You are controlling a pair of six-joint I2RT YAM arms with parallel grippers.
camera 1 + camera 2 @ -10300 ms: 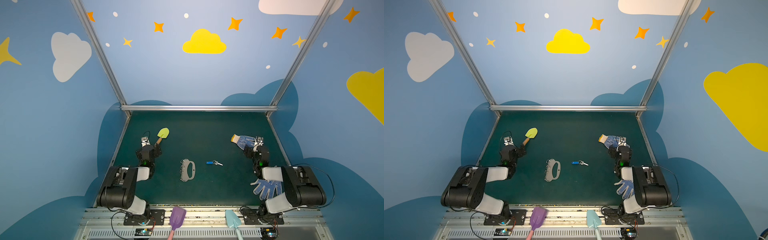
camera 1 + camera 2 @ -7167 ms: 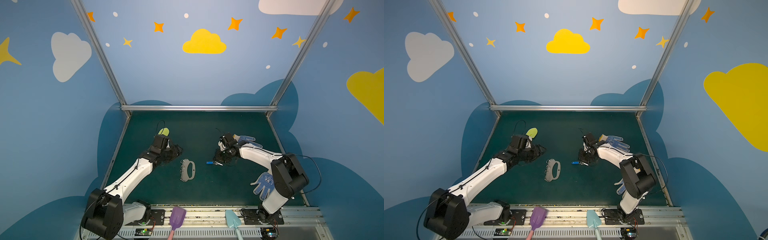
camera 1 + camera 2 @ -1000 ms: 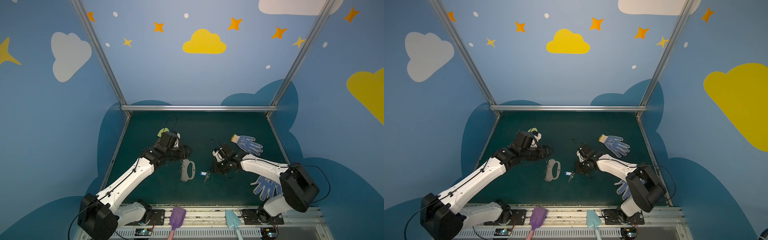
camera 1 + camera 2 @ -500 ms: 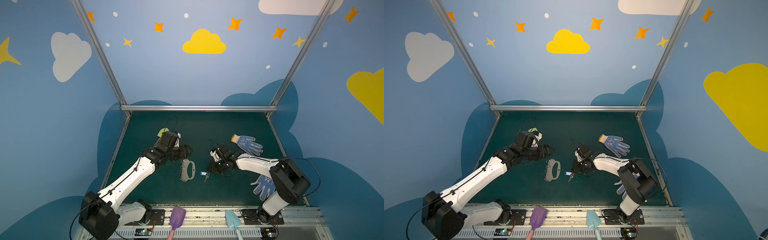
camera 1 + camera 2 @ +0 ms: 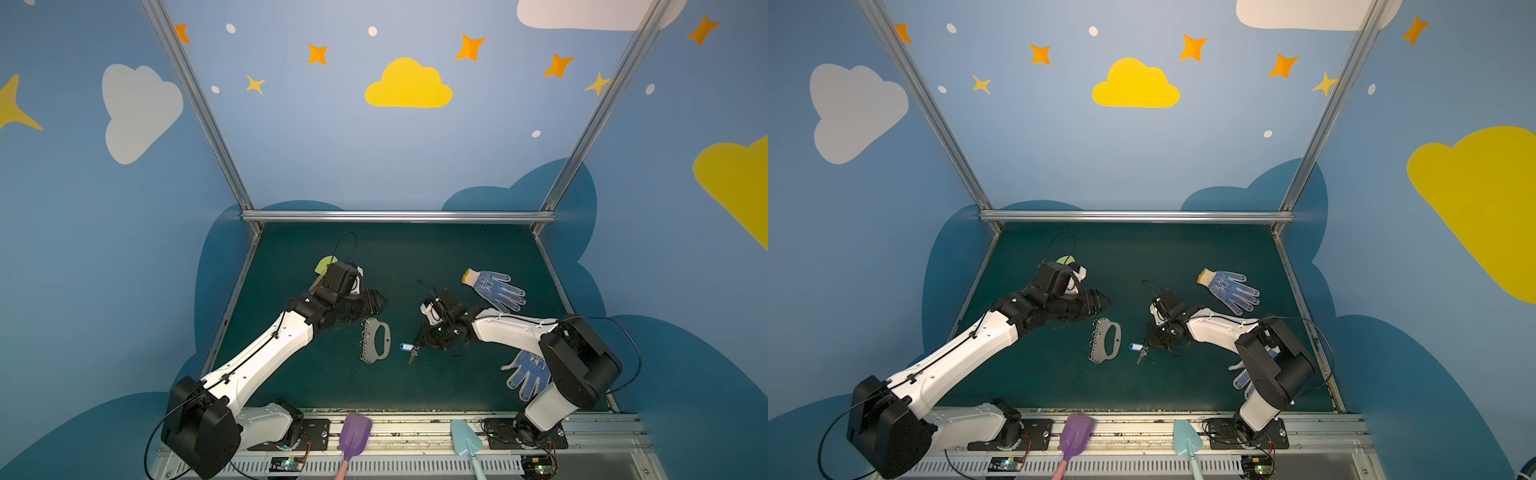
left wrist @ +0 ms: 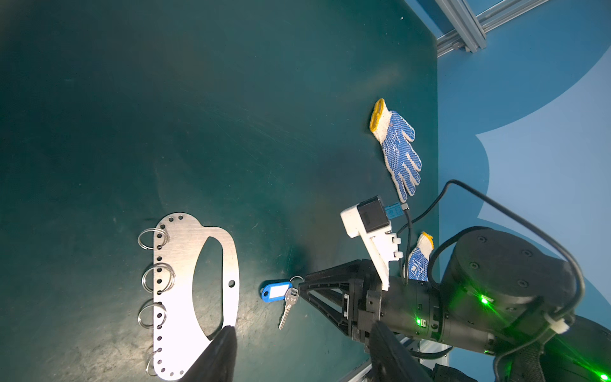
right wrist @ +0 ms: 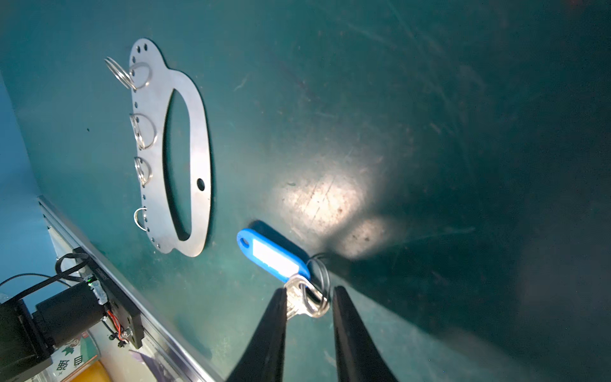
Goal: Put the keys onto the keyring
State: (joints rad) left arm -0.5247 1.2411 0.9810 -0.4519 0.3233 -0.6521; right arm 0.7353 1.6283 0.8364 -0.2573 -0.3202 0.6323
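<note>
Your right gripper (image 7: 307, 291) has its jaws drawn to a narrow gap, pinching the heads and split ring of the keys (image 7: 274, 256). The jaws of your left gripper (image 5: 376, 302) stand wide apart and hold nothing.

The green mat (image 5: 415, 257) carries everything but the purple and teal trowels. A dotted blue glove (image 5: 496, 289) lies toward its right side, and a second glove (image 5: 525, 374) shows partly behind the right arm.

The keyring (image 6: 180, 297) lies flat near the centre. One left fingertip (image 6: 226, 334) sits over its rim, but you cannot tell whether it makes contact.

The keys sit just beside the keyring, not touching it. They are on its right in both top views, with the blue tag pointing toward it.
</note>
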